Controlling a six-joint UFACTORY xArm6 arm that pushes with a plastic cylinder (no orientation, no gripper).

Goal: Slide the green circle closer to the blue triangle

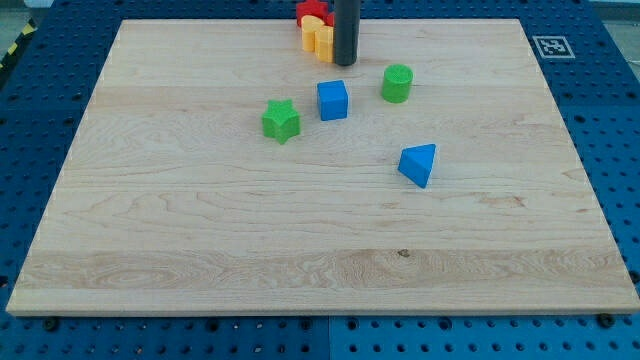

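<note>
The green circle stands on the wooden board toward the view's top, right of centre. The blue triangle lies below it and slightly to the right, a clear gap between them. My tip is the lower end of the dark rod at the view's top centre. It sits up and to the left of the green circle, apart from it, and just right of the yellow block.
A blue cube sits left of the green circle. A green star lies further left. A yellow block and a red block cluster at the top edge beside the rod. The wooden board rests on a blue perforated table.
</note>
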